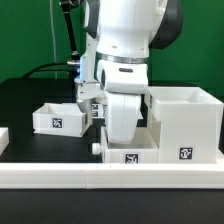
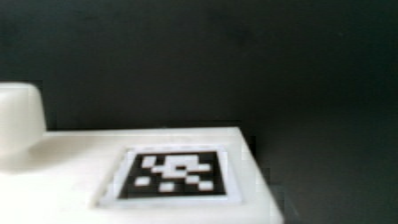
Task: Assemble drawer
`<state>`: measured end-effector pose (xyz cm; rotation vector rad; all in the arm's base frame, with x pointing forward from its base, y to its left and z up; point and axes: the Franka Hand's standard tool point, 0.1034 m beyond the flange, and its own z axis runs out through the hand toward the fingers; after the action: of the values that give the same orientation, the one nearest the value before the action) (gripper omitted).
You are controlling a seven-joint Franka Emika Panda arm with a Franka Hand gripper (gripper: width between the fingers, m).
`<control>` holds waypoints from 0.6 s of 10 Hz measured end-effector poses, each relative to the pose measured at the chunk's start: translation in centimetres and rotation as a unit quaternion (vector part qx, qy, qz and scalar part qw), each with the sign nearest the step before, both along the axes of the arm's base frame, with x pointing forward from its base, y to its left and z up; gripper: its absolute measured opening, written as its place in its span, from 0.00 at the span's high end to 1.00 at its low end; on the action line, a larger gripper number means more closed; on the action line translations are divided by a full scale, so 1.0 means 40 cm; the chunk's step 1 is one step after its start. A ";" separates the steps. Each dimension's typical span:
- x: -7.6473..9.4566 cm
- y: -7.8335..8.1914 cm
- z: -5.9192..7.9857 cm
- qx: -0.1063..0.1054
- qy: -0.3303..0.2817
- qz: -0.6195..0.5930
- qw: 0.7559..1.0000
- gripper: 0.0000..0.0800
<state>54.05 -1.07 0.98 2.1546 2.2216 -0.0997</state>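
The big hollow cube casing (image 1: 185, 122) stands at the exterior view's right, tag facing front. One small open-top tray (image 1: 58, 118) sits at the left. A second small tray (image 1: 132, 155) lies in front of the arm, against the casing's left side, tag facing front. My gripper (image 1: 122, 138) hangs low right over this second tray; its fingers are hidden behind the hand and the tray. The wrist view shows a white tray face with its tag (image 2: 175, 172) close below, and a rounded white piece (image 2: 18, 120) beside it. No fingers show there.
The long low white rail (image 1: 100, 176) runs along the front. A white edge (image 1: 3, 138) shows at the far left. The black tabletop (image 1: 25, 100) lies behind the left tray. Cables hang behind the arm (image 1: 68, 40).
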 end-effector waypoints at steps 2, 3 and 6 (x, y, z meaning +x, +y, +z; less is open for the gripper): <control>0.000 0.000 0.000 0.000 0.000 0.000 1.000 0.95; -0.002 0.002 -0.001 0.000 0.000 0.002 1.000 0.95; -0.003 0.007 -0.005 0.003 -0.011 0.004 1.000 0.95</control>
<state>53.91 -0.79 0.78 2.1378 2.2223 -0.0699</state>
